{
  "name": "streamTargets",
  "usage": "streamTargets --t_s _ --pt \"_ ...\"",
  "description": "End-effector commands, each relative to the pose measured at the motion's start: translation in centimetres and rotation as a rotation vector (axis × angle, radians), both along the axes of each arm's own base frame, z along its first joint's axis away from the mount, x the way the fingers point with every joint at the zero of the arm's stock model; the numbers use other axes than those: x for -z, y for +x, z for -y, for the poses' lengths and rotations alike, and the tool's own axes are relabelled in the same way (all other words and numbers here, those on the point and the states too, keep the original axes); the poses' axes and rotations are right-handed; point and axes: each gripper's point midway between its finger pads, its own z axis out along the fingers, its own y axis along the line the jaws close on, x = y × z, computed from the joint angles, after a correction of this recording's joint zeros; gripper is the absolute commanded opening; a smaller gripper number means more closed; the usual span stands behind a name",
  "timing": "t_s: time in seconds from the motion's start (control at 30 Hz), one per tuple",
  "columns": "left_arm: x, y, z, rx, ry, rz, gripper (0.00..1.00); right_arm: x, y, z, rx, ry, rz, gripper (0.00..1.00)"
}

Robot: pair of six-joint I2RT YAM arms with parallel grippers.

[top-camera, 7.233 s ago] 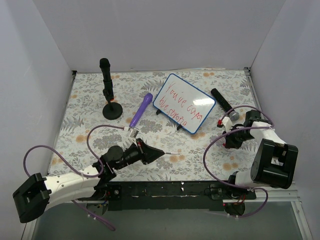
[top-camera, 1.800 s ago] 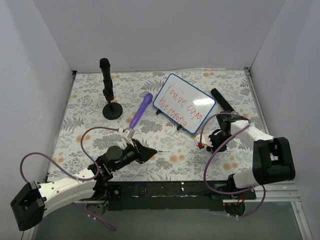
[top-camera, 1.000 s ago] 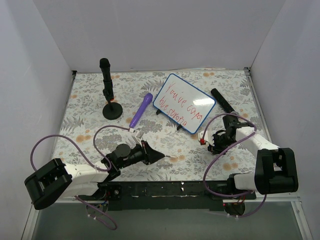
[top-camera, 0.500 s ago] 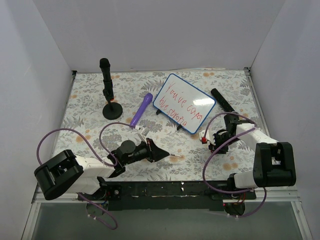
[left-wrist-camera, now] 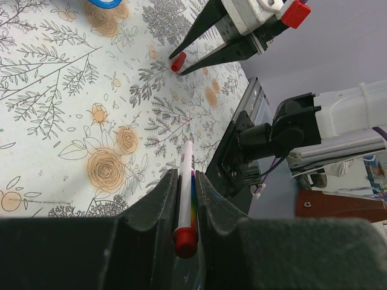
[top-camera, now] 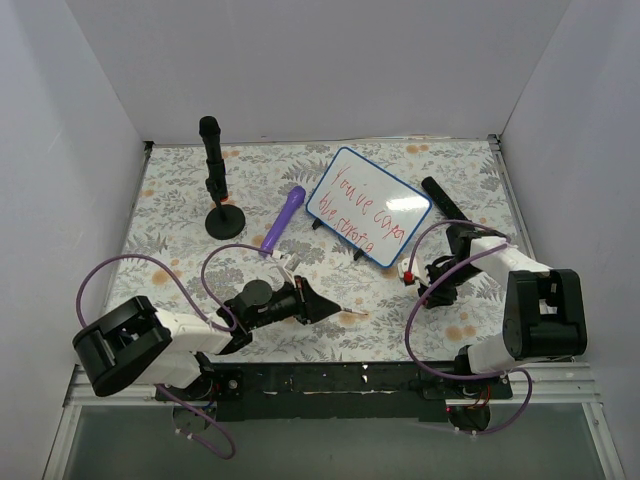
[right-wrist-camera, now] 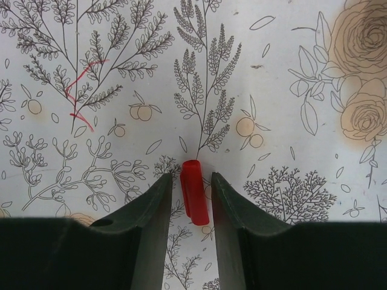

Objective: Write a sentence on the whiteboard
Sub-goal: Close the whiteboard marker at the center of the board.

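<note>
The whiteboard (top-camera: pixel 368 207) stands tilted on its small feet at the back centre. The sentence (top-camera: pixel 358 216) runs across it in two red handwritten lines. My left gripper (left-wrist-camera: pixel 186 176) is shut on a white marker (left-wrist-camera: pixel 185 181) with a rainbow stripe and a red end, held low over the table and pointing at the right arm. My right gripper (right-wrist-camera: pixel 190 179) points down at a slant, open. Its fingers straddle a red marker cap (right-wrist-camera: pixel 195 193) lying on the cloth, with a gap on each side. The left wrist view shows the same cap (left-wrist-camera: pixel 178 61) between those fingers.
A black stand (top-camera: pixel 217 190) rises at the back left, and a purple microphone (top-camera: pixel 283 220) lies beside the board. A black stick-like object (top-camera: pixel 440 198) lies right of the board. A stray red scribble (right-wrist-camera: pixel 75 103) marks the floral cloth. White walls enclose three sides.
My left gripper has moved slightly right and toward the right arm, still holding the marker. My right gripper has settled lower, with its fingers around the red cap.
</note>
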Motion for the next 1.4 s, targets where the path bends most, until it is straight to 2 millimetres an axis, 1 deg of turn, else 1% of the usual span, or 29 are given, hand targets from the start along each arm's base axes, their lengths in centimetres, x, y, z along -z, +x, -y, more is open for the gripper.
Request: streamTargets --t_s 0.0,0.03,0.07,0.13,0.17,0.23,0.27,0.3,0.33,0.37,0.4,0.47,0.5,0.57,0.67,0.7,0.8,0.83,0.9,0.93,1.1,1.23,1.27,1.37 --pt "-1.5 0.4 0.8 0.016 -0.037 0.034 0.00 2.5 -3.3 4.3 0.003 -0.214 -0.134 0.37" --pt "-1.4 0.4 0.9 0.018 -0.038 0.030 0.00 2.6 -3.5 4.3 0.002 -0.214 -0.141 0.35" --pt "-1.4 0.4 1.0 0.018 -0.038 0.029 0.00 2.6 -3.5 4.3 0.002 -0.212 -0.142 0.29" --pt "-1.4 0.5 1.2 0.024 -0.045 0.028 0.00 2.8 -3.6 4.1 0.016 -0.201 -0.135 0.20" --pt "-1.4 0.5 1.4 0.028 -0.049 0.021 0.00 2.9 -3.7 4.0 0.021 -0.197 -0.133 0.11" --pt "-1.7 0.5 1.6 0.034 -0.066 0.022 0.00 3.0 -3.3 3.5 0.049 -0.168 -0.111 0.01" --pt "-1.4 0.6 1.8 0.034 -0.063 0.012 0.00 3.0 -3.5 3.1 0.055 -0.150 -0.111 0.01" --pt "-1.5 0.6 1.9 0.035 -0.068 0.010 0.00 2.7 -3.4 2.8 0.064 -0.128 -0.098 0.01" --pt "-1.8 0.7 2.1 0.038 -0.081 0.018 0.00 2.4 -3.4 1.9 0.081 -0.082 -0.098 0.01" --pt "-1.4 0.9 2.3 0.037 -0.072 0.009 0.00 2.1 -3.4 1.4 0.089 -0.056 -0.090 0.01" --pt "-1.5 0.9 2.4 0.039 -0.080 0.009 0.00 1.5 -3.1 0.5 0.113 -0.003 -0.072 0.01" --pt "-1.3 1.2 2.9 0.043 -0.079 0.004 0.00 0.9 -2.9 -0.3 0.129 0.046 -0.044 0.01" --pt "-1.4 1.3 3.1 0.042 -0.087 0.002 0.00 0.2 -2.4 -0.9 0.144 0.087 -0.009 0.01" --pt "-1.3 1.4 3.3 0.042 -0.093 -0.005 0.00 -0.2 -1.9 -1.5 0.153 0.126 0.044 0.01" --pt "-0.8 1.6 3.6 0.040 -0.097 -0.018 0.00 -1.2 -2.1 -2.7 0.159 0.209 0.089 0.01" --pt "-0.3 1.7 3.7 0.039 -0.091 -0.028 0.00 -1.7 -2.2 -3.4 0.154 0.251 0.107 0.01" --pt "-0.5 1.8 4.1 0.045 -0.114 -0.028 0.00 -2.6 -2.5 -4.7 0.122 0.336 0.134 0.01" --pt "0.1 1.8 4.2 0.050 -0.107 -0.040 0.00 -2.9 -2.6 -5.0 0.109 0.356 0.144 0.01" --pt "0.0 1.9 4.6 0.058 -0.117 -0.036 0.00 -3.3 -2.8 -5.8 0.083 0.391 0.151 0.01" --pt "0.5 1.9 4.7 0.059 -0.108 -0.044 0.00 -3.5 -2.7 -6.0 0.075 0.396 0.159 0.01" --pt "0.8 2.3 5.4 0.067 -0.117 -0.041 0.00 -3.4 -3.1 -7.3 0.038 0.407 0.119 0.01" --pt "1.0 2.4 5.9 0.079 -0.117 -0.046 0.00 -3.3 -3.0 -7.9 0.029 0.406 0.106 0.01" --pt "1.4 2.4 5.9 0.080 -0.108 -0.051 0.00 -3.4 -2.9 -8.0 0.027 0.409 0.108 0.01" --pt "1.6 2.4 6.0 0.079 -0.107 -0.056 0.00 -3.7 -2.9 -8.4 0.025 0.418 0.103 0.01"
